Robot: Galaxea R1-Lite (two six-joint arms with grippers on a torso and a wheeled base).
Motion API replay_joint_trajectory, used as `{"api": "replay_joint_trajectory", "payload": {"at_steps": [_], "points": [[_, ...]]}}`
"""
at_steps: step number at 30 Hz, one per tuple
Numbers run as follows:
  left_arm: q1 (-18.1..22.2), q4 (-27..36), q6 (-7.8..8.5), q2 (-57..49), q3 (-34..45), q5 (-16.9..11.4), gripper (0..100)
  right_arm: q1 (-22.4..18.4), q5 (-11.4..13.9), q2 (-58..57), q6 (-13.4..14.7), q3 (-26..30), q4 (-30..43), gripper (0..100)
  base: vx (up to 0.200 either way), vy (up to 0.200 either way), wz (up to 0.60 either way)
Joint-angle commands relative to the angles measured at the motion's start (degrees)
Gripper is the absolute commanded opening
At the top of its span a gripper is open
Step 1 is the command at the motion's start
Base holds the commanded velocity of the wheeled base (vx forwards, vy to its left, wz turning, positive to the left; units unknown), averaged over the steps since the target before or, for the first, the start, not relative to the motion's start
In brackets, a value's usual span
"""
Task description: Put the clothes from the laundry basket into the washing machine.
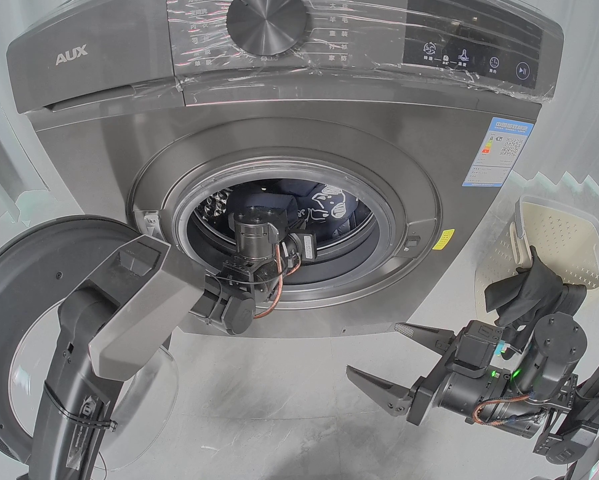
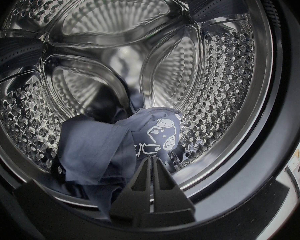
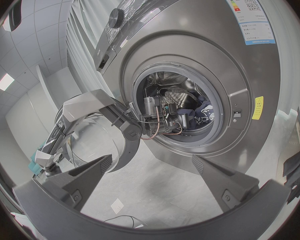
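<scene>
The grey washing machine (image 1: 353, 135) stands with its round door (image 1: 19, 281) swung open to the left. A navy garment (image 2: 96, 147) with a white print lies low in the steel drum (image 2: 223, 67) and also shows through the opening (image 1: 326, 205). My left gripper (image 2: 152, 165) is shut just inside the drum mouth, right above the garment's near edge, with nothing seen between its fingers. At the right, a cream laundry basket (image 1: 573, 228) has a dark garment (image 1: 526, 288) draped over its near rim. My right gripper (image 1: 376, 351) hangs open and empty over the floor, left of the basket.
The open door (image 3: 89, 144) and my left arm (image 1: 133, 295) take up the left side before the machine. Bare grey floor (image 1: 279, 395) lies between the machine's front and my right gripper (image 3: 151, 159). A pale curtain hangs behind the basket.
</scene>
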Motion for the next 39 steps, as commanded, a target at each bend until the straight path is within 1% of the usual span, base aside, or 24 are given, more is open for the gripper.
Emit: {"api": "replay_joint_trajectory", "payload": {"at_steps": [1,5,11,12,16,18,20,21,22,25,26,27,28,29,30,31,32,33,34,35,36,37,39], "points": [[-0.1,-1.4,-0.04,5.0,-5.1,0.5,0,0.2,-0.1,-0.4,0.1,0.0,0.0,100,0.0,0.0,0.0],[0.2,-1.9,0.05,6.4,-7.8,1.4,0,0.2,0.0,-0.4,0.0,0.0,0.0,100,0.0,0.0,0.0],[-0.2,-1.9,-0.04,3.4,-4.8,1.4,0,0.2,0.0,-0.3,0.0,0.0,0.0,100,0.0,0.0,0.0],[-0.4,-1.9,-0.13,2.1,-3.2,1.3,100,0.2,0.0,-0.3,0.0,0.0,0.0,100,0.0,0.0,0.0],[-2.2,-2.6,-0.66,-2.7,2.1,0.8,100,0.2,0.0,-0.4,0.0,0.0,0.0,100,0.0,0.0,0.0],[-3.2,-3.2,-1.18,-5.5,5.3,0.5,100,0.2,0.0,-0.5,0.0,0.0,0.0,100,0.0,0.0,0.0],[-4.3,-3.3,-2.15,-9.6,10.3,-0.2,100,0.1,0.0,-0.6,0.0,0.0,0.0,100,0.0,0.0,0.0],[-5.1,-3.5,-2.5,-12.5,14.1,-0.8,100,0.0,0.0,-0.6,0.0,0.0,0.0,100,0.0,0.0,0.0],[-5.9,-3.5,-2.59,-14.6,17.2,-1.3,100,-0.1,0.0,-0.6,0.0,0.1,0.0,100,0.0,0.0,0.0],[-8.4,-4.6,-2.59,-21.9,29.9,-3.8,100,-0.2,0.1,-0.8,0.0,0.6,0.0,100,0.0,0.0,0.0],[-8.5,-4.7,-2.59,-22.2,30.5,-4.0,100,-0.3,0.1,-0.8,0.0,0.6,0.0,100,0.0,0.0,0.0],[-10.2,-6.5,-2.59,-26.2,38.6,-5.3,100,-0.3,0.2,-1.1,0.0,0.8,0.0,100,0.0,0.0,0.0],[-10.7,-7.1,-2.68,-27.1,40.3,-5.4,100,-0.3,0.2,-1.1,0.0,0.8,0.0,100,0.0,0.0,0.0],[-12.0,-9.8,-2.59,-29.5,46.1,-5.5,100,-0.4,0.2,-1.1,0.1,0.8,0.0,100,0.0,0.0,0.0],[-12.1,-10.0,-2.59,-29.8,46.6,-5.5,100,-0.4,0.2,-1.1,0.0,0.8,0.0,100,0.0,0.0,0.0],[-13.4,-14.1,-2.68,-32.1,52.4,-5.4,100,-0.5,0.3,-1.1,0.1,0.9,0.0,100,0.0,0.0,0.0],[-14.0,-16.8,-2.59,-33.3,55.5,-5.2,100,-0.5,0.3,-1.1,0.1,1.0,0.0,100,0.0,0.0,0.0],[-14.3,-18.0,-2.5,-33.8,56.9,-5.1,100,-0.5,0.3,-1.1,0.1,1.0,0.0,100,0.0,0.0,0.0],[-15.5,-22.0,-2.41,-36.1,61.6,-4.9,100,-0.6,0.3,-1.1,0.1,1.0,0.0,100,0.0,0.0,0.0],[-15.5,-22.0,-2.41,-36.1,61.6,-4.9,100,-0.6,0.3,-1.1,0.1,1.0,0.0,100,0.0,0.0,0.0],[-16.6,-24.6,-2.41,-39.2,66.2,-4.8,100,-0.8,0.3,-1.1,0.1,1.2,0.0,100,0.0,0.0,0.0],[-17.2,-25.3,-2.41,-41.0,68.3,-4.8,100,-0.9,0.2,-1.3,0.1,1.5,0.0,100,0.0,0.0,0.0],[-17.5,-25.7,-2.5,-42.8,69.7,-4.9,100,-1.1,0.2,-1.6,0.1,1.7,0.0,100,0.0,0.0,0.0]]}}
